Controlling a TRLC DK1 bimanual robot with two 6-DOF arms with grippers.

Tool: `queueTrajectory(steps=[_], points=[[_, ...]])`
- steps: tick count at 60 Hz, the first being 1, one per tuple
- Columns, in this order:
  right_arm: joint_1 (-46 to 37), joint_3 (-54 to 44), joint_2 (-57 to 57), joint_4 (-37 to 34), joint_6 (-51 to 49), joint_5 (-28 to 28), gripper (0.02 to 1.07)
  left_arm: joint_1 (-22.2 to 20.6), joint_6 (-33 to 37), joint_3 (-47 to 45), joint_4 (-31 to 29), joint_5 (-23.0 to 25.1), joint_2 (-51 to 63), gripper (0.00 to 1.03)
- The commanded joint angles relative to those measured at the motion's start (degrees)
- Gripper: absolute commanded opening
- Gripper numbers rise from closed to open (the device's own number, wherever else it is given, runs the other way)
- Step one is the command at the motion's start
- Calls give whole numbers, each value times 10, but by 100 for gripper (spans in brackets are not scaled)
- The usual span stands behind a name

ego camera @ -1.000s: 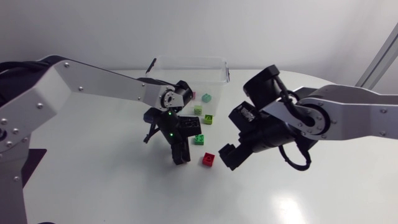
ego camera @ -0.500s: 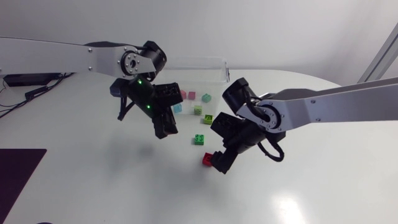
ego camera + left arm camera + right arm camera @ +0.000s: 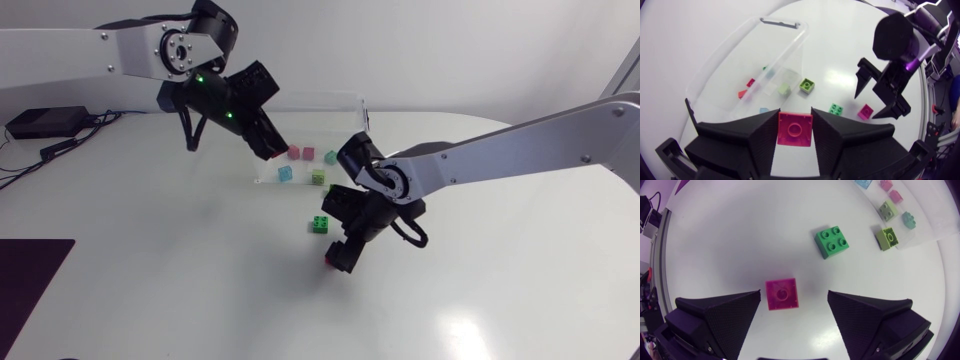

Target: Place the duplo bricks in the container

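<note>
Between fingers (image 3: 757,137) of left claw (image 3: 795,112) sits one pink brick (image 3: 795,131).

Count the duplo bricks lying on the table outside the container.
3. A magenta brick between the open fingers of the right gripper, a green brick ahead of it, a lime brick beside the container. The left gripper holds a pink brick. More could be hidden.

We see a clear plastic open-topped container (image 3: 310,98) holding small pink, blue, mint and pale-green bricks. A green four-stud brick (image 3: 832,242) and a lime brick (image 3: 886,236) lie just outside it, and a magenta brick (image 3: 782,293) lies farther out. Our left gripper (image 3: 795,114) clamps another magenta brick (image 3: 795,131).
</note>
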Motion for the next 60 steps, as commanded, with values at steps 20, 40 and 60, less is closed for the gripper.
queueTrajectory(steps=[20, 40, 60], points=[[23, 20, 40, -32, -25, 11, 50, 19, -154, 96, 138, 2, 44, 21], [21, -32, -29, -26, -21, 21, 32, 13, -194, 154, 205, -51, 144, 21], [-19, -7, -135, -54, 1, 25, 32, 14, -196, 166, 209, -71, 182, 95]])
